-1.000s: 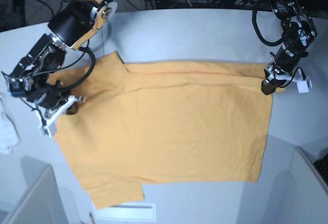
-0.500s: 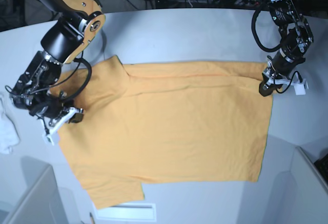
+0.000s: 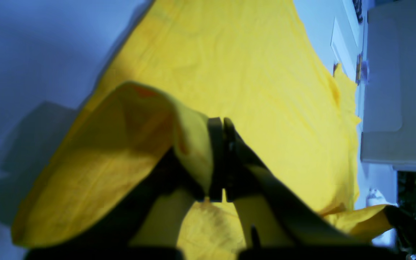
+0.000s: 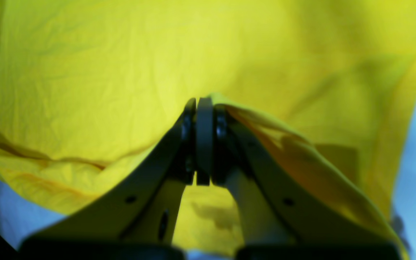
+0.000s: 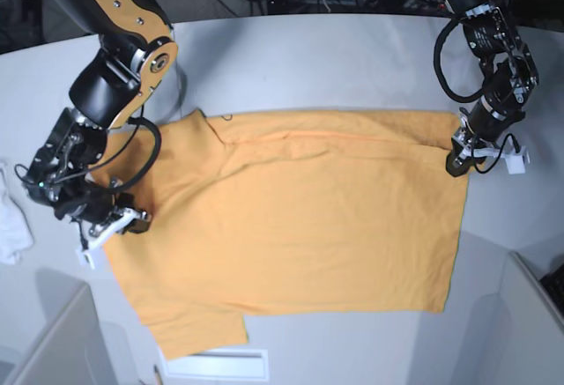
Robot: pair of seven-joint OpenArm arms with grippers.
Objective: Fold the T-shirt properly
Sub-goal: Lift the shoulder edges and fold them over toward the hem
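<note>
On the grey worktop (image 5: 352, 59), the T-shirt (image 5: 300, 226) was pinched at opposite edges by the left end effector (image 5: 458, 166) and the right end effector (image 5: 123, 220), seemingly for a fold.

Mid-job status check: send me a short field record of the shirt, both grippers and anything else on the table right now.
garment: large light-orange short-sleeved cotton T-shirt, spread mostly flat on the white table
left gripper: jaws closed on a raised fold at the shirt's edge
right gripper: jaws closed on a lifted edge of the shirt
lifted parts: the two pinched edges and the cloth between them; the rest lies on the table
fold progress: no fold laid over yet
other item: small white cloth at the table's edge, apart from the shirt
</note>
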